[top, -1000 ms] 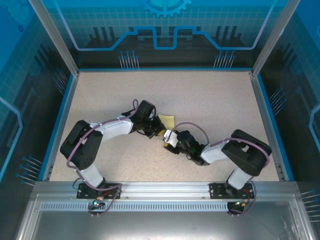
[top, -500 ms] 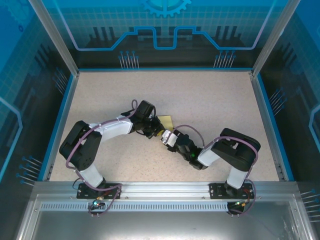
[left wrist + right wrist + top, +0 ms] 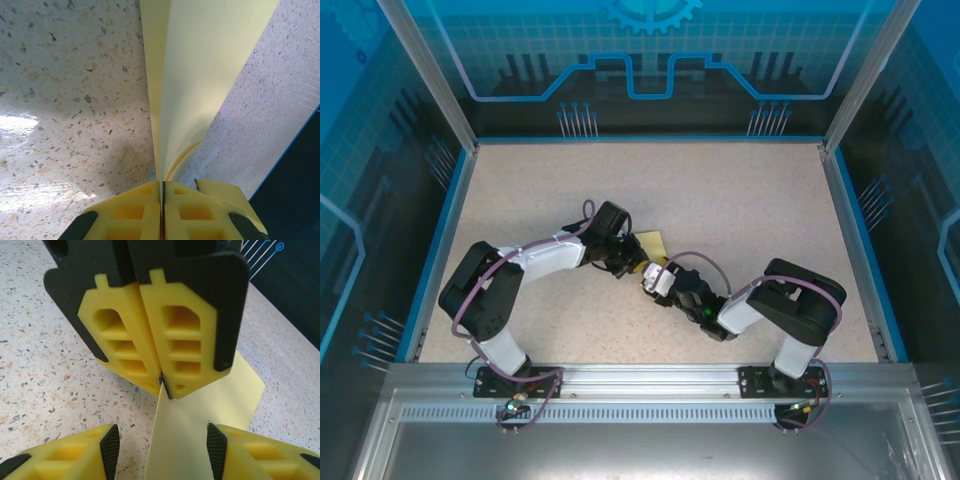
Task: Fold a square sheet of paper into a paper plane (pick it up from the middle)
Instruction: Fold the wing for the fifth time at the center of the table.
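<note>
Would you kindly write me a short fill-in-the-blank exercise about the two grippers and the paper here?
The left gripper is ___ on the folded paper.
The right gripper holds its jaws ___, with the paper between them.
The paper's colour is pale ___.
Missing words: shut; open; yellow.

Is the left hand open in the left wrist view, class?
No, the left hand is shut, its two yellow pads pressed together on the pale-yellow paper's edge.
</note>
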You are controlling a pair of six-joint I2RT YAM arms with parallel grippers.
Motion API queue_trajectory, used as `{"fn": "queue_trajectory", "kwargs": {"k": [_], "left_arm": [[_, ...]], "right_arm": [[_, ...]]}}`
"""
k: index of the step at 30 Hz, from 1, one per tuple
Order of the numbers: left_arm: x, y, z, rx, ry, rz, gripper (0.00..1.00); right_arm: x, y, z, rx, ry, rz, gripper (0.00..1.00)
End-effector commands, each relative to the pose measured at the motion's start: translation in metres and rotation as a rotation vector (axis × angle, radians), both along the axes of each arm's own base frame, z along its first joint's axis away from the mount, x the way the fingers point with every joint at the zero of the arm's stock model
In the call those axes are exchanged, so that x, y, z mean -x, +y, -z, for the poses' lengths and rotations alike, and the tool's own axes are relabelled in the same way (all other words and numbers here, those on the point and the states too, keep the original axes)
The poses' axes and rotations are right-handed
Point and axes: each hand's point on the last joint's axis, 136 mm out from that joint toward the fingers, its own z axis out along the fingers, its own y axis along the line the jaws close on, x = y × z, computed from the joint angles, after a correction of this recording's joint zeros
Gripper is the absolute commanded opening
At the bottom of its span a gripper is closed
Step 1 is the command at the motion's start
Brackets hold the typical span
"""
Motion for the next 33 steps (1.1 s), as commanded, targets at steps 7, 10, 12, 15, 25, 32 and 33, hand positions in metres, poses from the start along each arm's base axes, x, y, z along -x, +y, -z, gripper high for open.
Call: {"fn": "queue_trajectory", "kwargs": {"k": [7, 10, 12, 15, 25, 32, 33], "left_arm": [[0.002, 0.001, -0.005, -0.010, -0.001, 0.002, 0.08], [0.003, 0.001, -0.004, -0.008, 0.000, 0.003, 0.08], [0.003, 0.002, -0.004, -0.011, 0.001, 0.002, 0.09], [0.003, 0.003, -0.004, -0.015, 0.003, 0.000, 0.09], [-0.002, 0.007, -0.012, -0.017, -0.019, -0.007, 0.25], [-0.021, 0.055, -0.042, -0.084, -0.114, -0.077, 0.65], [-0.023, 0.063, -0.045, -0.091, -0.129, -0.092, 0.67]], "right_arm": [[0.000, 0.009, -0.005, -0.018, -0.008, -0.006, 0.34], [-0.002, 0.009, -0.003, -0.010, -0.011, -0.001, 0.34], [-0.003, 0.009, -0.002, -0.006, -0.011, 0.003, 0.33], [-0.005, 0.010, 0.002, 0.005, -0.014, 0.007, 0.32], [-0.004, 0.006, -0.001, -0.007, -0.020, 0.016, 0.13], [0.003, 0.002, -0.001, -0.109, 0.120, -0.001, 0.02], [0.003, 0.001, -0.002, -0.138, 0.162, -0.001, 0.00]]}}
